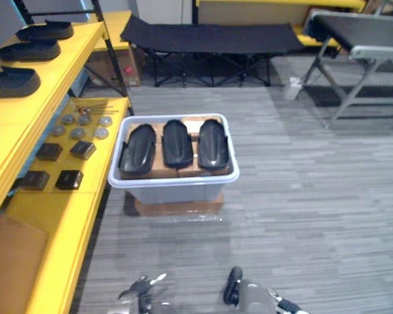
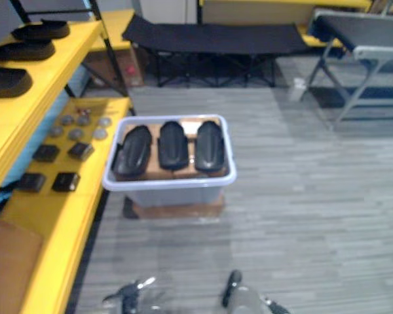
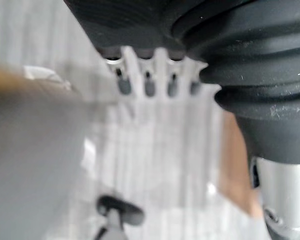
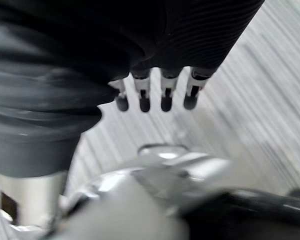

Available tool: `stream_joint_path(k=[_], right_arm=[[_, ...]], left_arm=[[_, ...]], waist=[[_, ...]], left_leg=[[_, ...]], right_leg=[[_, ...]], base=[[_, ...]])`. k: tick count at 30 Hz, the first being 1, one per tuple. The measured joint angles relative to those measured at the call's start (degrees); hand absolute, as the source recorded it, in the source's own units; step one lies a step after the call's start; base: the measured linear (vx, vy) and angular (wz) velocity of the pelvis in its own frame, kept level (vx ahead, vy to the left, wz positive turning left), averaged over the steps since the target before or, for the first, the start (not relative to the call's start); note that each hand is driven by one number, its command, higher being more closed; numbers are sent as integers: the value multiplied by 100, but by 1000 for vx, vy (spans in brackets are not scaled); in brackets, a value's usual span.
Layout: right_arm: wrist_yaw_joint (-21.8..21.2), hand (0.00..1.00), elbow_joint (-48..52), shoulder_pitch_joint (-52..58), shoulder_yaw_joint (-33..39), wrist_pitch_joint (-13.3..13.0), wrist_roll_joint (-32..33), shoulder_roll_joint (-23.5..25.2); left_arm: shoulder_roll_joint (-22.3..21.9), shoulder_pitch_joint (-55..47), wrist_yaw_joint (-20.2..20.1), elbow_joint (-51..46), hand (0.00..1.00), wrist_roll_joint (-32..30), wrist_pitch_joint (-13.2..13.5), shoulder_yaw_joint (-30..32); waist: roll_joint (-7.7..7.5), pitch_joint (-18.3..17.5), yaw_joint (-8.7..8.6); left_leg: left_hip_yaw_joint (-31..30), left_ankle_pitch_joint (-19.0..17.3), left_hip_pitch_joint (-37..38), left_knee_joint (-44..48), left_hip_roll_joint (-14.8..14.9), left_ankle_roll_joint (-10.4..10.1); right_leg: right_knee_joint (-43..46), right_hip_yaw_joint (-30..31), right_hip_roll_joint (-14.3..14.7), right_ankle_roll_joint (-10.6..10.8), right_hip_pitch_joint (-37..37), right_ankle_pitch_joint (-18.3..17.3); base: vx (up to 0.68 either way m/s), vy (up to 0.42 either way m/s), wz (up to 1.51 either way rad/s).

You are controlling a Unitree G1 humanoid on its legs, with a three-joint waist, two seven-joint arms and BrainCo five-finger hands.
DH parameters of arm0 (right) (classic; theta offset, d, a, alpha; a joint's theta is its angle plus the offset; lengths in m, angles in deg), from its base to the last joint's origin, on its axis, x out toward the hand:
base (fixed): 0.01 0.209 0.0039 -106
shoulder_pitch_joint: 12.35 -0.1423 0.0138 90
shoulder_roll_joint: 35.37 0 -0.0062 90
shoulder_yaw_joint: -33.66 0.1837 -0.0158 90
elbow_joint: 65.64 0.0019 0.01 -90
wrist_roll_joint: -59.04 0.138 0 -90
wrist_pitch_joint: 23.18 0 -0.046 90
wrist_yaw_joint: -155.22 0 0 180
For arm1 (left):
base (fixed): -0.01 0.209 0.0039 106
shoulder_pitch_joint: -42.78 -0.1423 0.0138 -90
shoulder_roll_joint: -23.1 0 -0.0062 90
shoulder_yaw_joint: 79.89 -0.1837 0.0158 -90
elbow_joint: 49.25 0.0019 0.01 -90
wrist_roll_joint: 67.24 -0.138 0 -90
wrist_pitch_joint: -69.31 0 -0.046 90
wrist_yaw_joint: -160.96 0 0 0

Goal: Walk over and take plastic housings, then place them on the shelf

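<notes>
The floor (image 1: 301,196) is grey with thin stripes, and it is open between me and the bin (image 1: 173,182), which sits straight ahead at 12 o'clock on a flat brown board (image 1: 177,207). Three black plastic housings (image 1: 177,144) lie in the bin side by side, very close to each other. My left hand (image 1: 139,291) hangs low at 7 o'clock and my right hand (image 1: 245,294) at 5 o'clock. Both have straight fingers and hold nothing. The yellow shelf (image 1: 59,78) runs along 9 to 10 o'clock, and its top board already has three more housings (image 1: 13,82) on it. The lower board (image 1: 59,222) holds little round discs (image 1: 84,125) and small black blocks (image 1: 69,178). The bin is just beside that lower board, so I think I could bump the shelf edge as I walk up, or push the bin with a foot. The housings look smooth and curved, so one may slip from my fingers, or I may catch two at once because they lie so tight. When I lift one up to the top board, my arm could sweep the small parts off. A black cot (image 1: 209,36) stands far off at 12 o'clock and a grey table (image 1: 367,39) at 2 o'clock, both well apart from my path.
</notes>
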Motion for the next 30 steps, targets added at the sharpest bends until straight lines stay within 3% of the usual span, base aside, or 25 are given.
stream_joint_path(k=[2,4,5,6,7,8,9,11,12,13,14,15,16,17,21,25,27,29,30], right_arm=[[33,0,-17,-4,-3,44,-27,29],[141,0,-23,17,-82,45,43,-4],[169,0,-30,106,-129,49,73,-37],[228,0,-54,143,-142,49,72,-56],[245,0,-59,157,-142,40,66,-60],[260,0,-66,170,-92,4,68,-99],[257,0,-65,171,-36,-59,68,-140],[259,0,26,102,135,-251,69,-150],[265,0,120,112,220,-359,72,-165],[271,0,134,95,271,-408,67,-154],[268,0,178,64,270,-494,64,-72],[259,0,185,48,269,-533,56,-28],[243,0,182,18,272,-625,-59,-8],[224,0,179,-7,285,-665,-197,-9],[-148,0,181,-43,193,-1073,-728,-24],[-450,0,411,-236,-1047,-1745,-1274,-2],[-708,0,1051,-467,-2502,-2234,-1828,-28],[-880,0,1868,-617,-3622,-2417,-2079,-75],[-1008,0,2376,-785,-4220,-2469,-2120,-63]], left_arm=[[-66,-95,139,-21,0,4,-52,7],[-81,-160,275,-29,0,78,-99,61],[-66,-162,421,-88,0,176,0,107],[-17,-160,502,-128,0,196,115,254],[-26,-160,529,-127,0,226,163,330],[-102,-164,581,-118,0,236,186,474],[-104,-173,617,-78,0,234,184,533],[-104,-233,617,36,0,238,159,745],[-102,-253,612,61,0,202,137,872],[-93,-262,588,70,0,219,141,934],[5,-350,587,137,0,100,147,973],[88,-392,587,152,0,60,154,969],[190,-397,579,170,0,-122,177,964],[247,-411,579,202,0,-186,177,949],[261,-399,625,180,0,8,189,734],[267,-381,694,-31,0,217,437,397],[335,-286,716,-78,0,217,580,213],[373,-148,779,-76,0,215,579,58],[426,-117,865,-131,0,204,582,-10]], waist=[[-22,-20,5],[13,-3,44],[41,10,84],[-65,15,133],[-39,18,146],[85,26,137],[130,35,132],[130,35,119],[176,30,103],[150,57,143],[7,-17,149],[-59,-24,116],[-245,-19,106],[-302,21,143],[-277,42,142],[-238,14,151],[-365,55,201],[-494,115,256],[-595,108,363]], left_leg=[[-83,31,-259,665,66,18],[-268,510,-996,1956,277,14],[-424,1167,-1403,2641,372,-170],[-539,1589,-1702,3210,418,-357],[-529,1359,-1793,3376,464,-323],[-351,865,-1888,3314,576,-297],[-45,646,-1928,2786,633,-233],[305,691,-2023,1498,607,-188],[404,1091,-2056,466,564,-102],[335,1344,-2070,282,477,-274],[405,1350,-1883,1,143,-206],[408,1351,-1896,-60,20,-192],[447,1315,-1914,-21,-110,-134],[462,1294,-1929,13,-203,-103],[374,1261,-1780,-106,-341,-53],[233,1305,-1755,-407,-396,-86],[188,1450,-1859,-588,-417,-79],[54,1559,-1935,-731,-396,-109],[40,1669,-1935,-878,-354,-122]], right_leg=[[78,29,-26,27,13,-233],[-265,-83,54,88,220,-234],[-610,-71,150,98,477,-226],[-941,5,125,61,770,-170],[-1052,36,111,49,895,-129],[-1227,37,109,28,1151,-97],[-1377,49,53,117,1334,-64],[-1482,39,-105,297,1471,-57],[-1499,21,-164,478,1517,-90],[-1486,61,-242,579,1540,-106],[-1592,116,-430,732,1594,-64],[-1648,126,-501,774,1604,-36],[-1673,131,-623,776,1599,-23],[-1683,86,-704,803,1611,-5],[-1682,-234,-795,889,1834,51],[-1682,-465,-777,890,1869,52],[-1683,-617,-768,911,1755,74],[-1683,-748,-686,852,1706,128],[-1699,-753,-610,816,1656,223]], base=[[140,-21,-3],[134,-69,18],[146,-75,31],[215,-48,25],[247,21,12],[302,63,-4],[250,77,-12],[219,152,-8],[205,208,-1],[215,240,-3],[192,177,2],[265,190,10],[291,185,16],[267,175,12],[185,74,19],[107,1,20],[57,-7,17],[15,-15,27],[15,-8,21]])
